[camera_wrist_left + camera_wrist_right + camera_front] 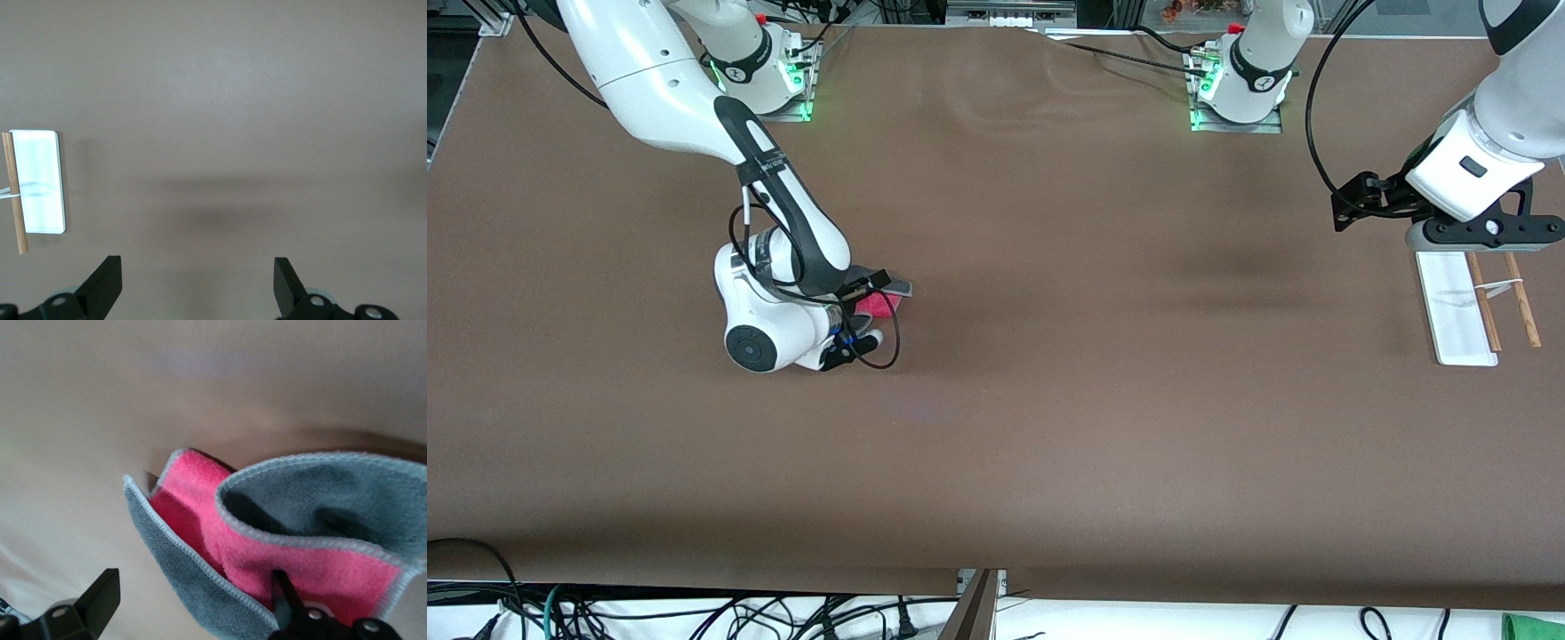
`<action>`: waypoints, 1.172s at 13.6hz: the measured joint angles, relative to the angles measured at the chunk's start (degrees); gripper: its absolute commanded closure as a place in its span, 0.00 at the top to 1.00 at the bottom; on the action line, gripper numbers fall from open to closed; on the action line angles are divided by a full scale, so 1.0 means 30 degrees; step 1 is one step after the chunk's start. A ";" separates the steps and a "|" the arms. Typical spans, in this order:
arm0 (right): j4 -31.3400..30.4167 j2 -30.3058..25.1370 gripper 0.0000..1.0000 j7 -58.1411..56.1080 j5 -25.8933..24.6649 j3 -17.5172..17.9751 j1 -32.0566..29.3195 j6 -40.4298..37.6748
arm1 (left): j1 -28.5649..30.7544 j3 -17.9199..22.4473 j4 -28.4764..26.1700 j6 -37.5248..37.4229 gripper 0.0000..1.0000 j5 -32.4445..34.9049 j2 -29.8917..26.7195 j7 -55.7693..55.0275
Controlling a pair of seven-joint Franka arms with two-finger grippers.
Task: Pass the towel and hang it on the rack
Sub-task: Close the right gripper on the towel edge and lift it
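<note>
The towel (882,303), dark grey and pink-red with a light grey hem, lies crumpled and folded on the brown table toward the right arm's end. In the right wrist view the towel (300,520) shows its pink side folded inward. My right gripper (195,579) is open low over it (870,316); one finger is over the towel's pink part, the other over bare table. The rack (1456,307) lies at the left arm's end, with a white base and two brown rods (1522,300). My left gripper (1481,238) hangs open and empty above the rack's end (39,180), over bare table (197,261).
The brown table (1049,382) spreads wide between the towel and the rack. The two arm bases stand along the table's edge farthest from the front camera. Cables lie under the table's edge nearest that camera.
</note>
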 measured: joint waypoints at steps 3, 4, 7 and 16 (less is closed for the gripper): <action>0.0016 -0.0097 1.00 -0.0086 0.0002 -0.0020 -0.0075 -0.0624 | 0.0014 0.0034 -0.0001 0.0000 1.00 0.0000 0.0011 0.0000; 0.0030 -0.0173 1.00 -0.0226 0.0002 -0.0037 -0.0139 -0.0781 | 0.0014 0.0035 -0.0001 0.0000 1.00 0.0000 0.0012 0.0000; 0.0031 -0.0506 1.00 -0.0669 0.0004 -0.0209 -0.0299 -0.1354 | 0.0014 0.0033 -0.0001 0.0000 1.00 0.0000 0.0011 0.0000; -0.0081 -0.0441 0.00 -0.0736 0.0007 -0.0343 -0.0302 -0.2266 | 0.0013 0.0000 -0.0001 0.0000 1.00 0.0000 0.0011 0.0000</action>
